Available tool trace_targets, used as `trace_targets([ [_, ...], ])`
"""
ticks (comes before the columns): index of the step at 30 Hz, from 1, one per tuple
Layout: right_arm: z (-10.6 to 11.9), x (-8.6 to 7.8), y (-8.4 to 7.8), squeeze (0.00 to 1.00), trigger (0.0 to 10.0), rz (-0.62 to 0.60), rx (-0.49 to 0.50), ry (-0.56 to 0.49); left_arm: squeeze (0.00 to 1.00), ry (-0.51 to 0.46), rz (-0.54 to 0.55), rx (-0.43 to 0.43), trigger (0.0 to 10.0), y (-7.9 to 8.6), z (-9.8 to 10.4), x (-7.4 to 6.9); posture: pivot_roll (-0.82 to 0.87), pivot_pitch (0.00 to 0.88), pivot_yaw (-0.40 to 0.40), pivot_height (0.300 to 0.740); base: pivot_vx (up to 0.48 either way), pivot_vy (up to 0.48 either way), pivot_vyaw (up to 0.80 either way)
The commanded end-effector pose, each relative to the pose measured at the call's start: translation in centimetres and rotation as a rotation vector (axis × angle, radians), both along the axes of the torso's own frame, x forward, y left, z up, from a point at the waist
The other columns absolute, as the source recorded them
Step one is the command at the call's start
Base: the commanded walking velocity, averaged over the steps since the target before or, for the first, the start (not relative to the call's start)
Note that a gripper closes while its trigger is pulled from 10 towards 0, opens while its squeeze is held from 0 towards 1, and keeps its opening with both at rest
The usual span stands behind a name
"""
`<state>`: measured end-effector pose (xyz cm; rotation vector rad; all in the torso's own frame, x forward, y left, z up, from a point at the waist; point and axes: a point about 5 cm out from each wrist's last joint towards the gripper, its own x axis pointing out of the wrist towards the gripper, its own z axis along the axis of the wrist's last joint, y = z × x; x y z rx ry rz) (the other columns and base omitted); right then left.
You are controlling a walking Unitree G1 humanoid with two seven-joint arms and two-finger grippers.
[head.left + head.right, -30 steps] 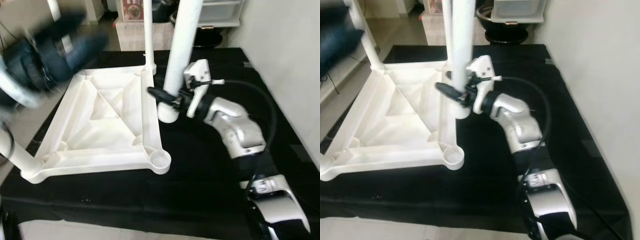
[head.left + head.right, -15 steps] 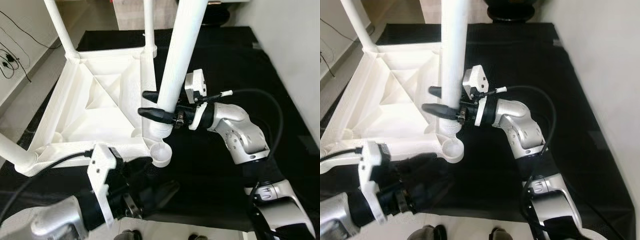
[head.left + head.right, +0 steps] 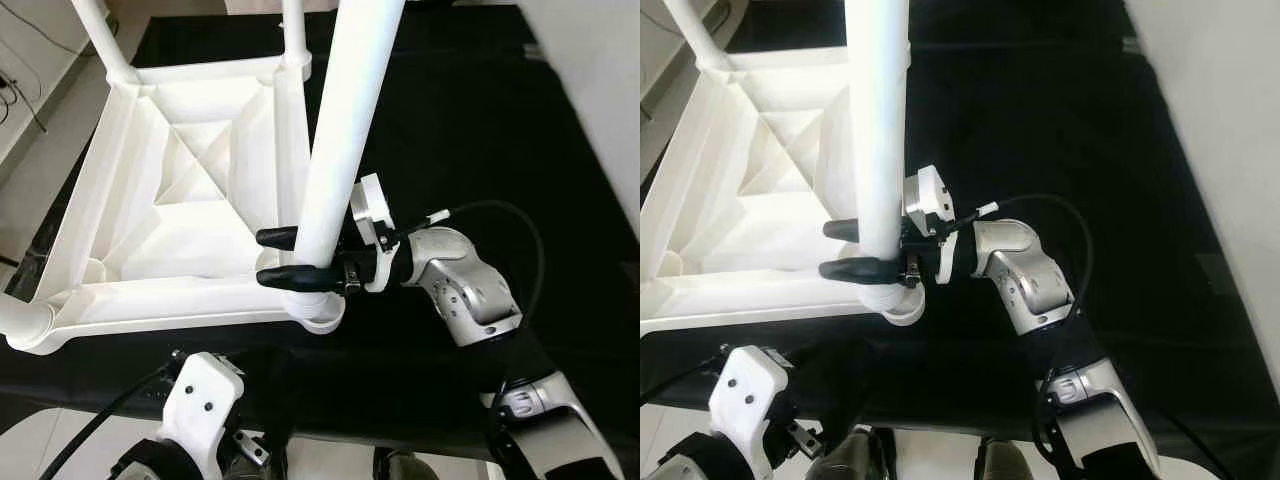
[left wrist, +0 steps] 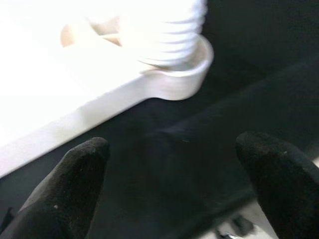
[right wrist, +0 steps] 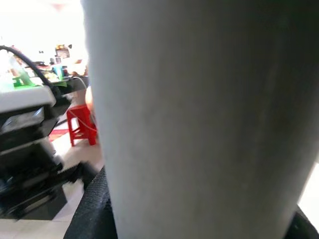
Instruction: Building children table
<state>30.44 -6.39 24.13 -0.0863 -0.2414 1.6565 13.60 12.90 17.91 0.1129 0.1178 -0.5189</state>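
Leg (image 3: pixel 345 130) lowered into socket (image 3: pixel 322 312), between right fingers (image 3: pixel 285 276).

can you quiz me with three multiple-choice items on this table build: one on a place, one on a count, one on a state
1. Where is the threaded end of the held leg?
A. at the tabletop's near corner socket
B. flat on the black mat
C. at a far corner

2. How many legs already stand in the tabletop?
A. none
B. three
C. five

3. The right tool is:
A. open, apart from everything
B. shut on the leg
C. holding a cable

Answers: A, the held leg meets the corner socket; B, three stand in the upturned tabletop; B, the right tool has its fingers around the leg.
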Motion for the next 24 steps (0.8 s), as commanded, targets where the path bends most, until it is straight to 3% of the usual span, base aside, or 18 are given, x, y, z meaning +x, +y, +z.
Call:
trace_targets([
  [1,0.4,-0.6,0.4,0.00,10.0,0.050,0.013,-0.037,0.00,-0.016,-0.008,0.008,10.0,-0.2,0.1,-0.6,0.13,0.397,0.038,0.740,0.000,0.000,0.00],
  [13,0.8,-0.8,-0.1,0.00,10.0,0.067,-0.026,-0.112,0.00,-0.037,-0.018,0.005,10.0,-0.8,-0.3,-2.0,0.14,0.429,0.055,0.740,0.000,0.000,0.00],
  [24,0.9,-1.0,-0.7,0.00,10.0,0.161,-0.182,-0.233,0.00,-0.046,-0.034,-0.018,10.0,-1.0,-0.4,-2.9,0.15,0.437,0.058,0.740,0.000,0.000,0.00],
])
